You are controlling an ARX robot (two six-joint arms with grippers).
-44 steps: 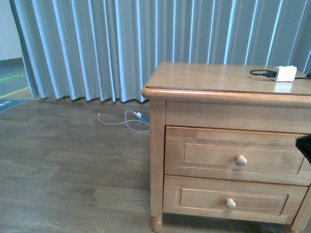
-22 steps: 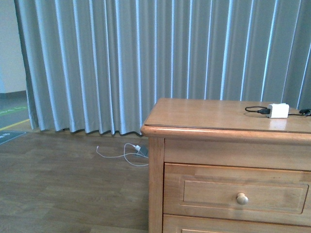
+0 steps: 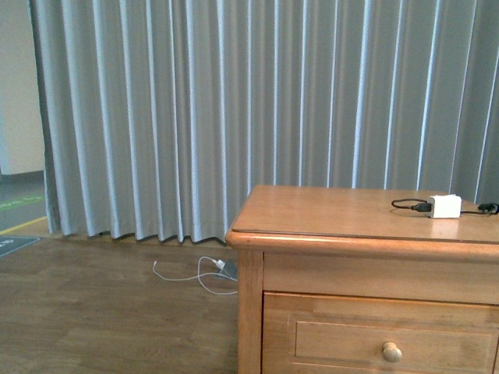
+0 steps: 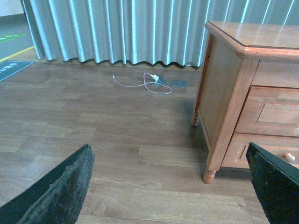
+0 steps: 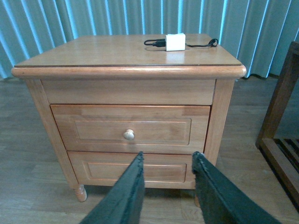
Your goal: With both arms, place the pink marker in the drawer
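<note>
While my body camera looks at grey curtains (image 3: 195, 117) and the top corner of the wooden cabinet (image 3: 312, 210), neither of my arms shows in that view. The drawer (image 5: 131, 129), the upper one, sits shut, its round knob (image 5: 128, 135) at the middle of the recessed panel; the lower drawer (image 5: 135, 170) below it is shut too. On the cabinet top, toward the back, rests a small white charger block (image 5: 175, 41) with a black cable (image 5: 154, 42) running off either side.

My right fingers (image 5: 166, 186) are spread with a gap between them, gripping nothing, and they point at the cabinet front, well apart from it, framing the lower drawer. My left fingers (image 4: 173, 186) are spread very wide, one at each bottom corner of the wrist picture, empty, hanging over the wooden floor (image 4: 93, 130) beside the cabinet's side panel and turned leg (image 4: 209, 176).

A white cord (image 4: 142, 83) lies coiled on the floor near the curtain hem. I cannot see the pink marker in any view.
</note>
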